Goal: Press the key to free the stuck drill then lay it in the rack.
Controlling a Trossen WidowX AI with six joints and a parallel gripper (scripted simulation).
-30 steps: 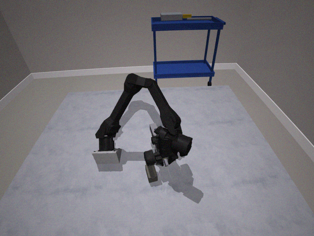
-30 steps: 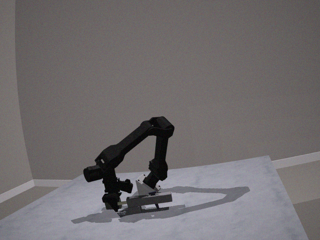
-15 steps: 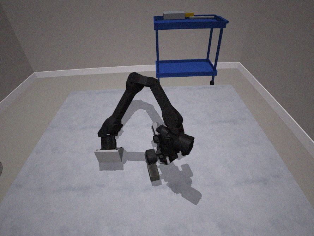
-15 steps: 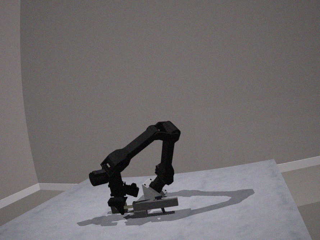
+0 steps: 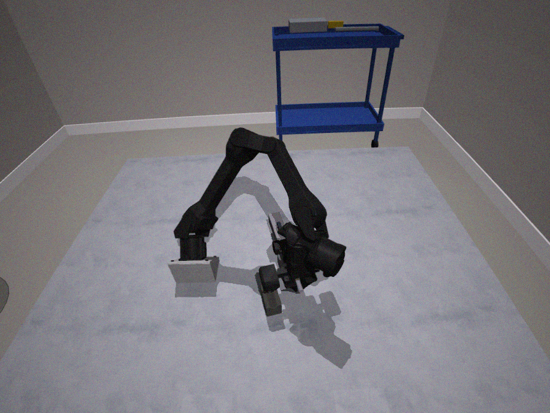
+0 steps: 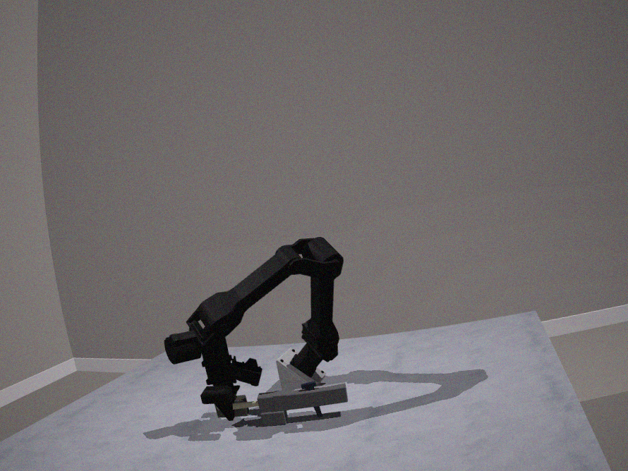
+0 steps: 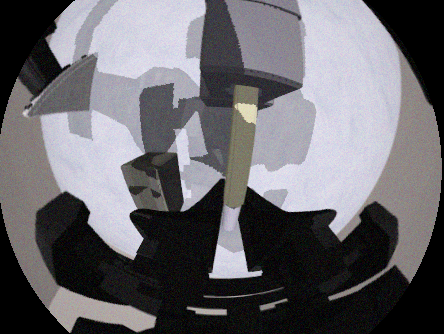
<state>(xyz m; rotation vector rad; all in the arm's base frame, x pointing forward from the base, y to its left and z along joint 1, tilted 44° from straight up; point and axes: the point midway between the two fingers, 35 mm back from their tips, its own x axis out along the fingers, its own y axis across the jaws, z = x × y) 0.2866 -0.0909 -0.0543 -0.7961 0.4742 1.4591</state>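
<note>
The drill [image 7: 239, 151] [image 6: 247, 404] is a thin olive-yellow rod sticking out of the mouth of a grey sleeve block [image 7: 255, 32] [image 6: 304, 398] [image 5: 277, 221] on the mat. My gripper [image 7: 229, 182] [image 6: 228, 405] [image 5: 288, 284] is low over the mat and shut on the drill's near end. The drill's far end still meets the block's mouth. A small dark blue key [image 6: 306, 386] sits on top of the block. The rack [image 7: 156, 178] [image 5: 271, 303] [image 6: 274, 418] is a small dark grey block on the mat, just left of the drill in the wrist view.
The arm's white base [image 5: 193, 271] [image 7: 63, 87] stands left of the block. A blue two-shelf cart [image 5: 333, 117] stands at the back wall with a grey box [image 5: 306, 24] on top. A white skirting runs around the floor.
</note>
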